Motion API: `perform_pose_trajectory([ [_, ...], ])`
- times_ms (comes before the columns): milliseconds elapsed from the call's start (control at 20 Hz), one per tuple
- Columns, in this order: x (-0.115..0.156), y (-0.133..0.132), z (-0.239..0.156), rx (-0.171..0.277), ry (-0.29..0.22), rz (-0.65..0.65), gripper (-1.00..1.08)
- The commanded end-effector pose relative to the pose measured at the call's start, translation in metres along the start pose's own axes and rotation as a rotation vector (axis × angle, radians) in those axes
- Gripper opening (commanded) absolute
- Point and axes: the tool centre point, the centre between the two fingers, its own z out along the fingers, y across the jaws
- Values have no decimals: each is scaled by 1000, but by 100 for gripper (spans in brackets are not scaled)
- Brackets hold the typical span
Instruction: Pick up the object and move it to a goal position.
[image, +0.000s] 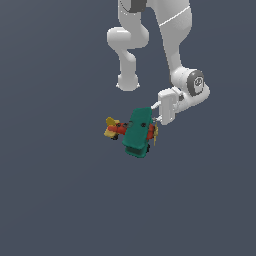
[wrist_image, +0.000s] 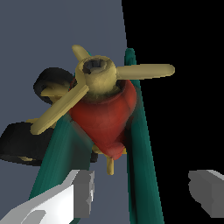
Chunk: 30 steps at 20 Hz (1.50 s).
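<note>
The object, a toy biplane (image: 135, 132) with teal-green wings, a red body and a yellow tail, lies on the dark grey floor near the middle of the exterior view. My gripper (image: 154, 115) is at its propeller end, toward the exterior view's right. In the wrist view the yellow propeller (wrist_image: 99, 76) and red nose (wrist_image: 105, 118) fill the picture, with black wheels (wrist_image: 19, 142) to one side. My gripper (wrist_image: 144, 192) is open. Its two fingers (wrist_image: 81, 194) stand wide apart around the nearer teal wing edges, and no contact shows.
The arm's white links (image: 175, 30) rise above the plane at the back of the exterior view. The grey floor (image: 55, 190) stretches around the plane on all sides. In the wrist view a black area (wrist_image: 183, 109) lies beyond the floor's edge.
</note>
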Motion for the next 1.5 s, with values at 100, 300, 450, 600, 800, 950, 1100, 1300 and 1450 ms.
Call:
perform_pose_trajectory([
  [100,0,0,1,0,0,0,68],
  [300,0,0,11,0,0,0,68],
  [450,-1,1,23,-1,0,0,68],
  [600,-1,1,30,-1,0,0,68],
  [800,-1,1,31,-1,0,0,-100],
  [950,-1,1,31,-1,0,0,-100],
  [1100,-1,1,31,-1,0,0,-100],
  [1300,-1,1,31,-1,1,-1,-100],
  [1450,0,4,35,-1,1,-1,-100],
])
